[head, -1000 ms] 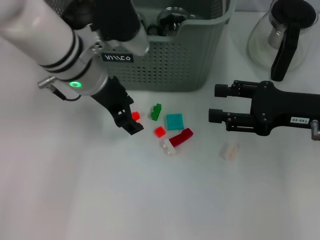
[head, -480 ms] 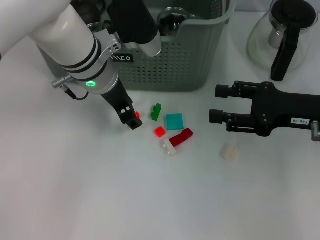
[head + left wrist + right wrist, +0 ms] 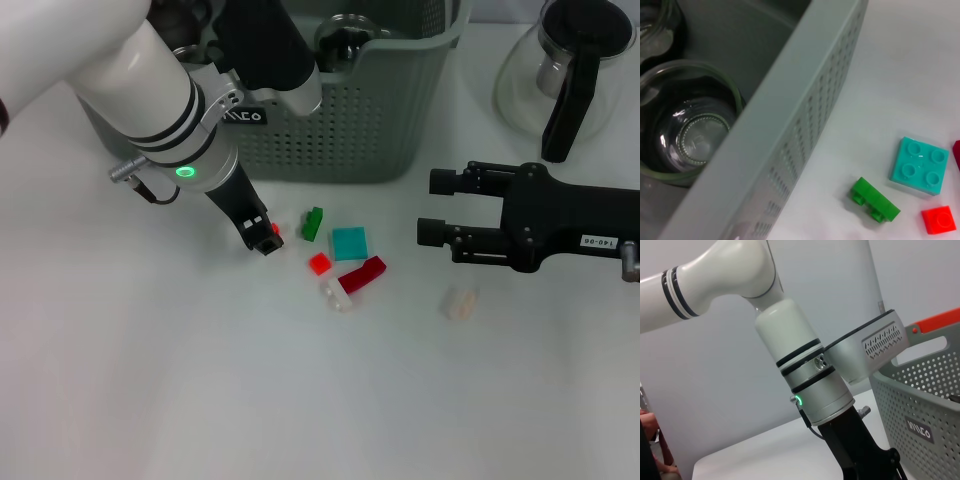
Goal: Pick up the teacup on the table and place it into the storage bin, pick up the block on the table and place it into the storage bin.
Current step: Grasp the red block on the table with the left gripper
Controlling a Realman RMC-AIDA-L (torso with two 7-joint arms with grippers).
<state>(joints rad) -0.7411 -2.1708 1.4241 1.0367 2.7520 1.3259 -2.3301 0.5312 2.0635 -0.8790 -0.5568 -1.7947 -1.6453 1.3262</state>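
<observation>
Nearest the robot on the white table (image 3: 150, 380) lies a pale translucent block (image 3: 459, 303), alone and well apart from the other pieces. A little farther sits a loose cluster: a clear block (image 3: 335, 294) touching a dark red oblong block (image 3: 362, 275), a small bright red square block (image 3: 319, 263), a flat turquoise square block with 4 studs (image 3: 349, 242) and a small green stepped block (image 3: 313, 223). In the left wrist view the green piece (image 3: 874, 200), the turquoise one (image 3: 919, 164) and the bright red square (image 3: 939, 220) lie on the table just beside the bin wall.

The left gripper (image 3: 262, 238) is down at the table at the cluster's left edge, its black tips around a small red block (image 3: 273, 230) that shows only as a sliver; whether the tips are pressing it or merely beside it, I cannot tell. The right gripper (image 3: 432, 206) hovers level over the table to the right of the cluster, its 2 black fingers (image 3: 450, 181) spread apart with nothing between them.

Beyond stands the grey-green perforated plastic storage bin (image 3: 400, 100) with its black label. Inside it lies a clear glass teacup (image 3: 692, 135), with another glass vessel partly seen next to it. At the far right stands a glass carafe with a black handle (image 3: 570, 75).
</observation>
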